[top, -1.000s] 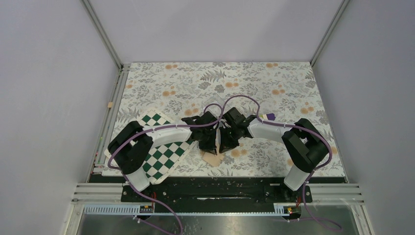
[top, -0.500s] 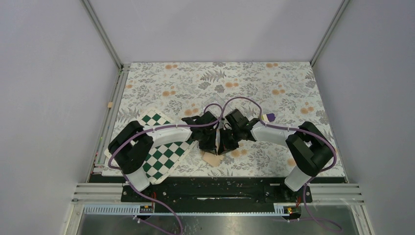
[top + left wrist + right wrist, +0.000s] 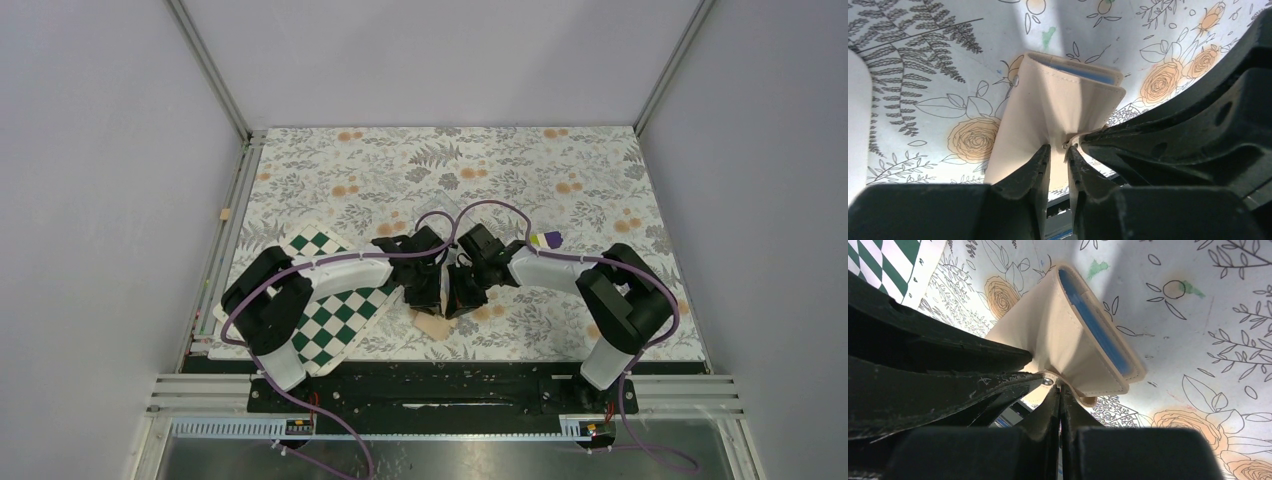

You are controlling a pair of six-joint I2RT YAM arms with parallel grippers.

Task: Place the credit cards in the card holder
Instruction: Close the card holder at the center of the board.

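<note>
The tan card holder (image 3: pixel 435 325) rests on the floral table between the two arms and is partly lifted. In the left wrist view the card holder (image 3: pixel 1058 100) stands half folded, and my left gripper (image 3: pixel 1058 150) is slightly open at its near flap. In the right wrist view the card holder (image 3: pixel 1068 335) shows its light blue lining (image 3: pixel 1098 330). My right gripper (image 3: pixel 1060 390) is shut on the clasp tab beside the metal snap (image 3: pixel 1048 381). The two grippers (image 3: pixel 437 293) (image 3: pixel 462 295) are almost touching. No credit cards are in view.
A green-and-white chequered board (image 3: pixel 335 310) lies under the left arm and shows in the corner of the right wrist view (image 3: pixel 888 260). A small purple and yellow-green block (image 3: pixel 547 239) lies behind the right arm. Grey walls and metal rails enclose the table.
The right arm's elbow swung slightly outward and back. Both grippers stay together on the card holder, which has barely moved.
</note>
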